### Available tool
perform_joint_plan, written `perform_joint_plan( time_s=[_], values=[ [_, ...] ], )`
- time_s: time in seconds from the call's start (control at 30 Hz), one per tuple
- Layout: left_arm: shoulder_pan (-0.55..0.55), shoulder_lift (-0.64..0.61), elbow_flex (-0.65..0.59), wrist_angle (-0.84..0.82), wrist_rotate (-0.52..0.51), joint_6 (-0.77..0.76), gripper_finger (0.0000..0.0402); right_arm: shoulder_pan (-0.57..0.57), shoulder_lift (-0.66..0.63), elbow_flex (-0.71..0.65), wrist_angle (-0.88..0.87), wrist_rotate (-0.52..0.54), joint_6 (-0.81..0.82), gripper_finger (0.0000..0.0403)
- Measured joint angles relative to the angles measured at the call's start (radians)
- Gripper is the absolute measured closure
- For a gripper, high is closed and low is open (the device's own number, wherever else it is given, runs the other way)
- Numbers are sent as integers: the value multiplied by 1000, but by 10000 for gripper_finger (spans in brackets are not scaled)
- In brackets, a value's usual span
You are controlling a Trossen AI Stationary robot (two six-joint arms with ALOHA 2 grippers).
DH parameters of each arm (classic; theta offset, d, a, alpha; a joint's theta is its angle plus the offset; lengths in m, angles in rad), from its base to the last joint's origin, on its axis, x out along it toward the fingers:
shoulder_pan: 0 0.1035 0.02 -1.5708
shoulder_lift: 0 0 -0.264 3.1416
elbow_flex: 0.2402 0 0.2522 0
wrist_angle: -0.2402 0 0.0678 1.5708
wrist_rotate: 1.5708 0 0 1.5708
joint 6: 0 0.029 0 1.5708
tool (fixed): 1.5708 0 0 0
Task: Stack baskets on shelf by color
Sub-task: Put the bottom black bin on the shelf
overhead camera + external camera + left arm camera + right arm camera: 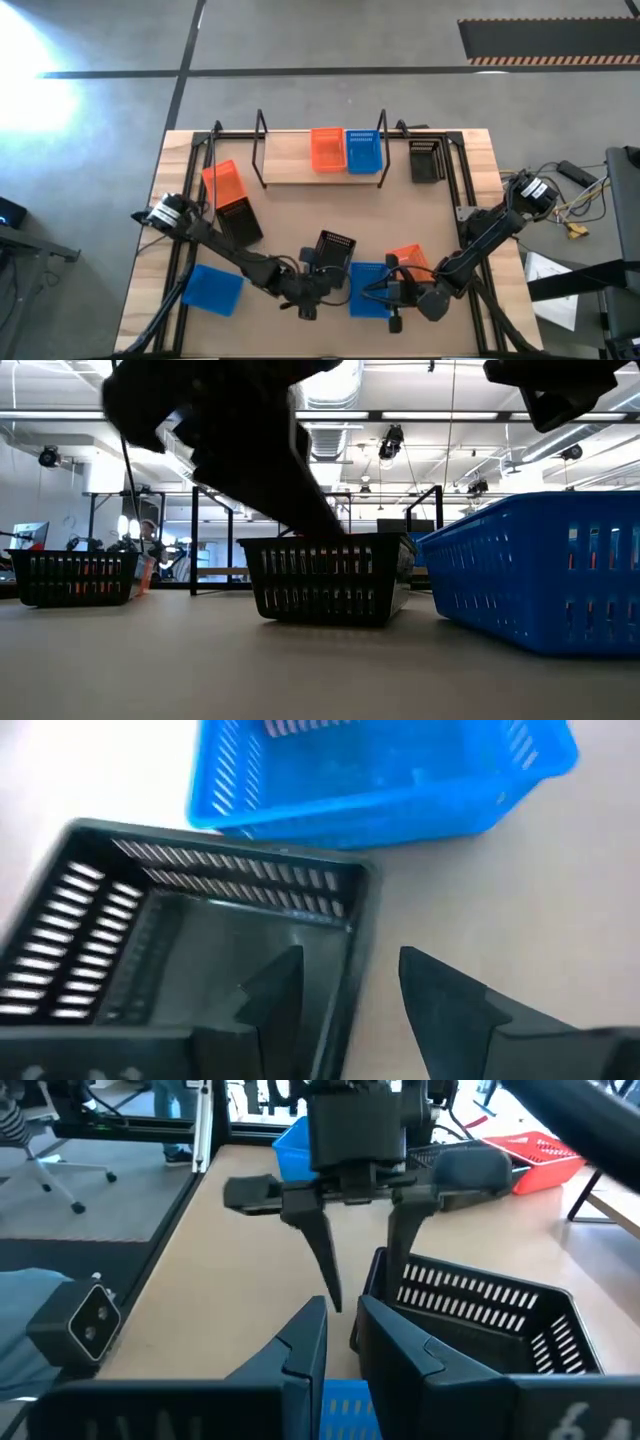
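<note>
**A:** What are the left gripper's (pixel 350 995) fingers (pixel 270 995) doing?

**B:** They're spread apart, astride one slotted wall of the black basket (pixel 200 920). One dark wedge-shaped finger is inside the bin and the other is outside over the bare table (pixel 300 215). There's a gap between the outer finger and the plastic.

**A:** And the right gripper (pixel 340 1345)?

**B:** Its fingers are drawn close, leaving only a narrow slit. Blue perforated plastic shows in that slit, but they hold nothing and hover well above the blue basket (pixel 540 570). That basket sits on the tabletop right beside the black one.

**A:** Where does the pair sit on the table?

**B:** Near the front edge, around the middle, with the two grippers facing each other across them. An orange bin (pixel 410 258) lies just behind the blue basket.

**A:** What's on the shelf (pixel 290 170)?

**B:** It's a pale wooden plank in a thin black wire frame, at the back of the table. It holds an orange shelf basket (pixel 326 150) and a blue shelf basket (pixel 365 150), touching side by side at its right end. The left part of the plank is bare.

**A:** Any others?

**B:** A black bin (pixel 427 160) stands on the table just past the shelf's right end. On the left there's an orange mesh basket (pixel 222 182) against a second black basket (pixel 240 222), and a blue mesh basket (pixel 213 288) near the front-left corner
</note>
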Motion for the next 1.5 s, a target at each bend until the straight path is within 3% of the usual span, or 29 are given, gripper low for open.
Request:
perform_joint_plan(
  time_s=[0.17,0.27,0.43,0.57,0.77,0.87,1.07,1.27,1.5],
  values=[
    [8,32,-8,-15,0,-9,259,2,0,0,-5,0,-19,351],
    [9,32,-8,-7,-1,-10,294,4,0,0,-15,0,-19,351],
    [2,6,6,-15,1,-10,385,8,0,-1,-33,0,-18,351],
    [-12,-67,6,-104,-3,-74,394,10,0,-2,-39,0,-17,351],
    [-37,-260,-9,-375,-207,-192,399,10,0,-16,-41,0,-17,351],
    [-13,-361,-12,-468,-274,-173,399,10,0,-26,-40,0,-15,351],
    [202,-520,-47,-482,-255,98,400,7,20,-29,-34,1,-5,351],
    [548,-578,-150,-394,-60,423,400,7,53,-29,-26,1,28,351],
    [863,-571,-333,-136,250,611,400,7,77,-29,-3,1,47,351]
  ],
)
